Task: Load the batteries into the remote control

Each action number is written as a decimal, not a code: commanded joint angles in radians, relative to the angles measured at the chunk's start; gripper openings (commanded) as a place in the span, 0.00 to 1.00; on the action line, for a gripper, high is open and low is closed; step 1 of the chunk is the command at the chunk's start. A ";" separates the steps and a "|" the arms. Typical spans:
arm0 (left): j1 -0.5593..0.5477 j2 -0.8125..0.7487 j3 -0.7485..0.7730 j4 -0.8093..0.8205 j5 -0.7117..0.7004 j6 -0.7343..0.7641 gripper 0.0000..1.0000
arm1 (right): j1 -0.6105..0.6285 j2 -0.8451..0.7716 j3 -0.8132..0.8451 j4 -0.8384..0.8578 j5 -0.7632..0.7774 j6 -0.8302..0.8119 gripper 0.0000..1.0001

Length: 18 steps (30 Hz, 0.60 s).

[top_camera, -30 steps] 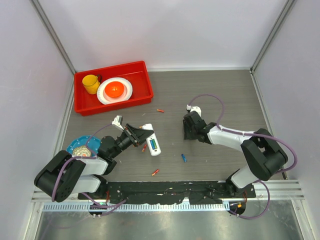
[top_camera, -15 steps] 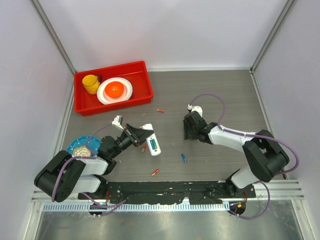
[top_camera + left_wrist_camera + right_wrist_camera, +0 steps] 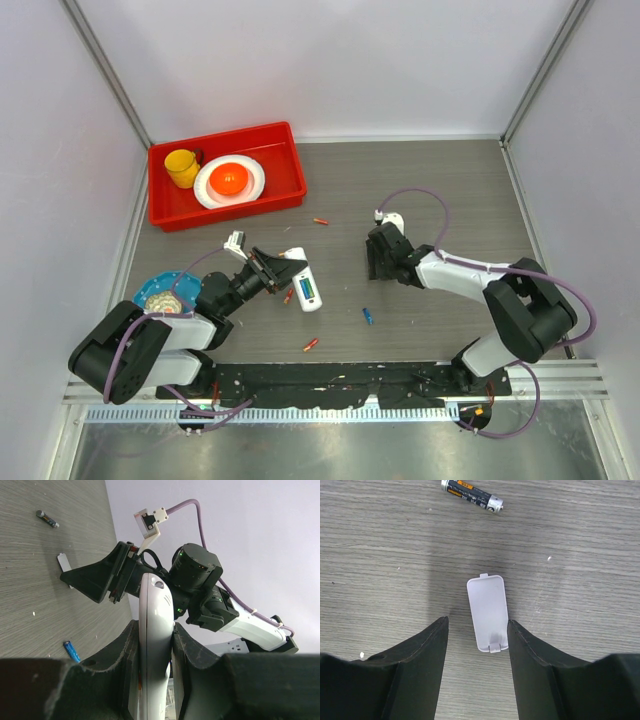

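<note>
Snugly between left jaws: remote control (image 3: 156,630)

6 batteries (image 3: 311,345) (4 red/orange), 1 remote ctrl (image 3: 309,287), 1 battery cover (image 3: 488,612), 1 red bin (image 3: 235,211), 1 yellow mug (image 3: 182,167), 2 plates (image 3: 258,172).

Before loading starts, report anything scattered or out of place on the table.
Scattered singly on the table: red battery, blue battery, orange battery, dark battery. A white cover piece lies loose between the right fingers, touching neither. The remote control is clamped in the left fingers.
</note>
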 commanded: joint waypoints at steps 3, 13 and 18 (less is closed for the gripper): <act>-0.004 -0.006 0.008 0.240 0.007 -0.007 0.00 | 0.004 0.007 0.009 0.024 -0.007 -0.007 0.56; -0.002 -0.003 0.007 0.243 0.009 -0.010 0.00 | 0.004 0.036 0.003 0.027 -0.021 -0.001 0.56; -0.004 -0.006 0.007 0.243 0.009 -0.008 0.00 | 0.003 0.049 -0.003 0.023 0.007 0.019 0.52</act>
